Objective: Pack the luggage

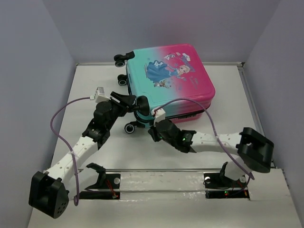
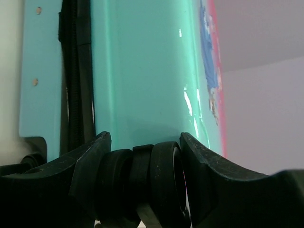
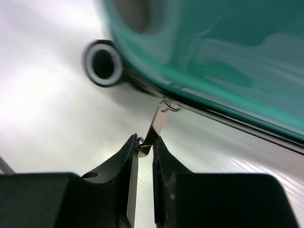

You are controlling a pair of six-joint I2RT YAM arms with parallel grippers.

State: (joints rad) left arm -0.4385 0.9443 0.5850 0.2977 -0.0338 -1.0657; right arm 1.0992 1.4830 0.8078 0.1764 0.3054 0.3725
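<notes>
Zipper pull [image 3: 159,124] was pinched by right gripper [image 3: 145,145].
Left gripper [image 2: 145,142] clamped a wheel [image 2: 152,180] of the luggage [image 1: 175,76]; zipper seam [image 3: 228,121] ran rightward along its near side.

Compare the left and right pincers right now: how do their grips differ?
Left pincer stands wide, straddling a black wheel; right pincer is nearly closed, pinching the thin zipper pull. Left holds a bulky part; right holds a small metal tab. Both work at the teal end of the luggage.
</notes>
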